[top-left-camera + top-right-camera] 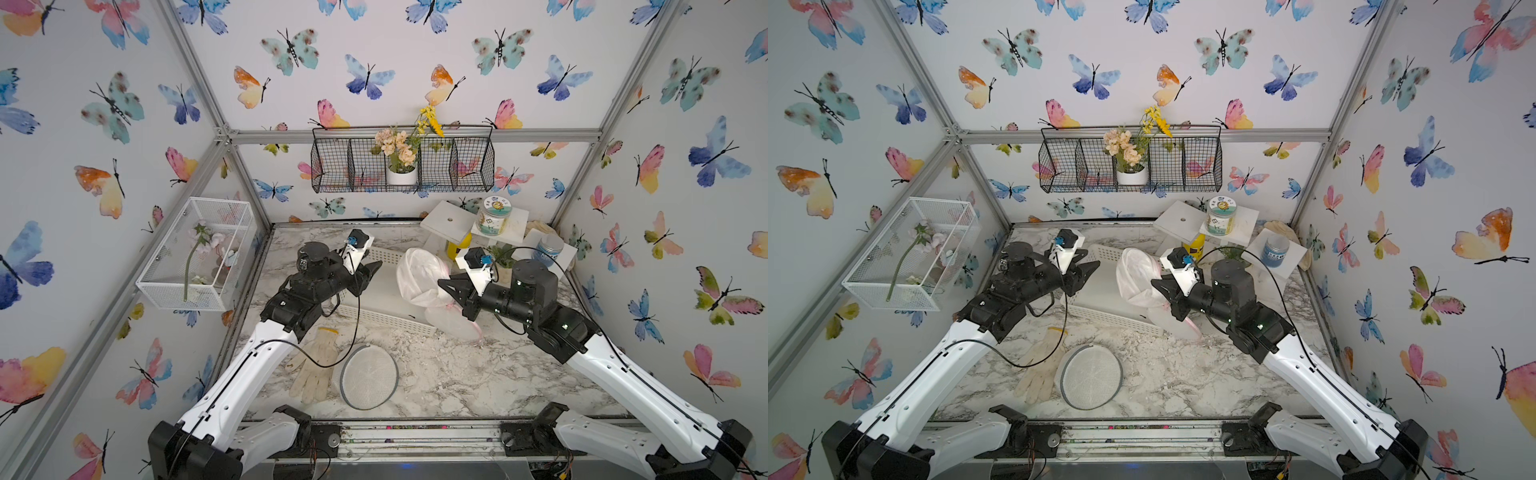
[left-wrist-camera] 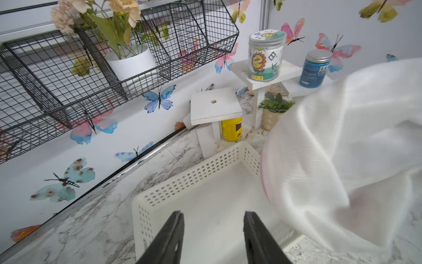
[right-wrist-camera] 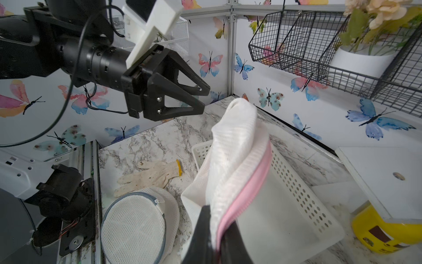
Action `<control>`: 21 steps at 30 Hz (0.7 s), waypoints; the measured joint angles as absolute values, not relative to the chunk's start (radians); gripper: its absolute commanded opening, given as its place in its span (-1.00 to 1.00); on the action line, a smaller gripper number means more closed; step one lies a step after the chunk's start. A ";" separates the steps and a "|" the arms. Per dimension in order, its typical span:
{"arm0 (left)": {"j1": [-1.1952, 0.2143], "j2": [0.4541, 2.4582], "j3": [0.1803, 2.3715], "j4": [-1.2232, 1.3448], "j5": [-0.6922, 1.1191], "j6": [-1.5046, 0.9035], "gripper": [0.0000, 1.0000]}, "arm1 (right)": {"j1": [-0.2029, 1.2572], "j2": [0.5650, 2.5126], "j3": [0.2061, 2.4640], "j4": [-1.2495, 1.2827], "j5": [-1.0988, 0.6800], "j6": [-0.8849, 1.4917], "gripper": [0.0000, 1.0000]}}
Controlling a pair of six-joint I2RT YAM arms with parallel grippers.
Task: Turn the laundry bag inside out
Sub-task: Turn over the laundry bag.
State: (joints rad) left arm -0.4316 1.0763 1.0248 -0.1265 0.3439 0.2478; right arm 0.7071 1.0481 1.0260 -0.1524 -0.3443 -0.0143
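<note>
White mesh laundry bag (image 1: 419, 274) with a pink zipper edge, raised over the 3 o'clock end of a perforated plastic basket (image 2: 182, 180), long axis steep, rounded end up. The right gripper (image 3: 218, 230) pinches the zipper edge; the left gripper (image 2: 213, 214) has its fingers apart, empty.

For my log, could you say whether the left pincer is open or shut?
Open: the left pincer has its jaws clearly apart, holding nothing.

You have free room above the white basket (image 1: 386, 320), but the hanging laundry bag (image 1: 417, 274) blocks its right end, the little white shelves (image 1: 449, 218) crowd the back, and a glove (image 1: 313, 368) lies nearer you.
</note>
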 measured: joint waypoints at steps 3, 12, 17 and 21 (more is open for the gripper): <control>-0.503 1.009 0.981 -0.078 0.403 0.319 0.12 | 0.707 1.082 1.043 -0.161 -0.354 -0.018 -0.95; -0.653 1.067 1.098 -0.104 0.389 0.644 0.18 | 0.707 1.182 1.141 -0.258 -0.458 -0.067 -0.95; -0.661 1.114 1.126 -0.168 0.348 0.783 0.17 | 0.707 1.203 1.179 -0.315 -0.496 -0.113 -0.95; -0.661 1.119 1.132 -0.207 0.327 0.871 0.19 | 0.707 1.211 1.209 -0.355 -0.517 -0.153 -0.95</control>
